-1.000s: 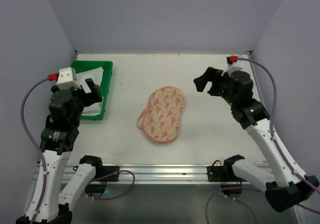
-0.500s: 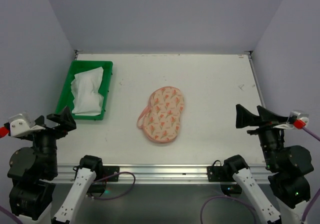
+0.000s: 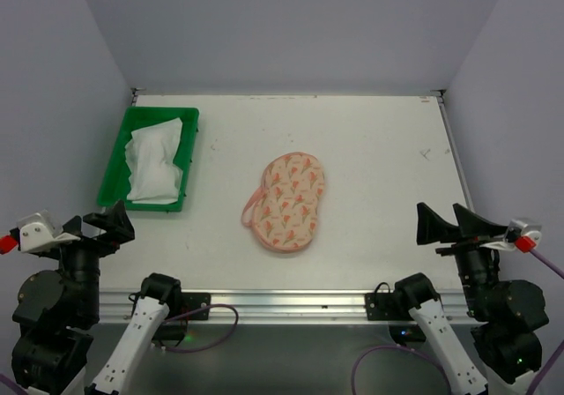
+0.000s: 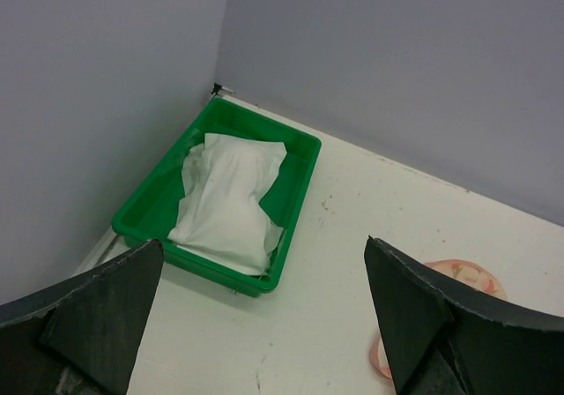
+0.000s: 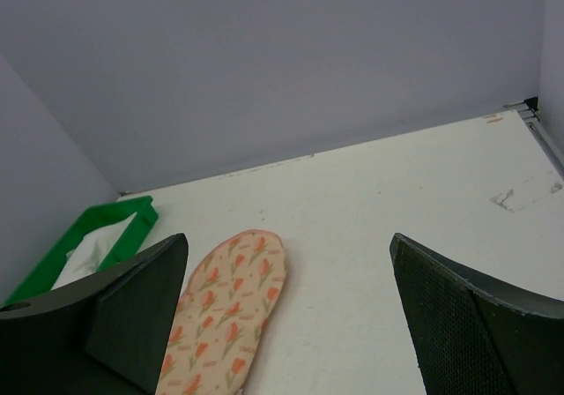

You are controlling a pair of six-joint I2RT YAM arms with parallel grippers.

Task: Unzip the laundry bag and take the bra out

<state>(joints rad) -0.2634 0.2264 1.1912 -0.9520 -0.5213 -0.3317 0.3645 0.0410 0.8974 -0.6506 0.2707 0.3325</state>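
Note:
The laundry bag [image 3: 287, 200], a cream peanut-shaped pouch with pink-red print and a pink loop, lies closed and flat in the middle of the table. It also shows in the right wrist view [image 5: 225, 311], and its edge shows in the left wrist view [image 4: 467, 276]. My left gripper [image 3: 99, 222] is open and empty, pulled back at the near left. My right gripper [image 3: 451, 222] is open and empty, pulled back at the near right. Both are far from the bag. No bra shows.
A green plastic tray [image 3: 115, 167] holding a white folded cloth [image 3: 153, 160] stands at the back left; it also shows in the left wrist view [image 4: 302, 170]. Purple walls close off the back and both sides of the table.
One second ago both arms reached out over the table, left by the tray, right at the back right. They have pulled back to the near edge and have barely shifted in the last half second.

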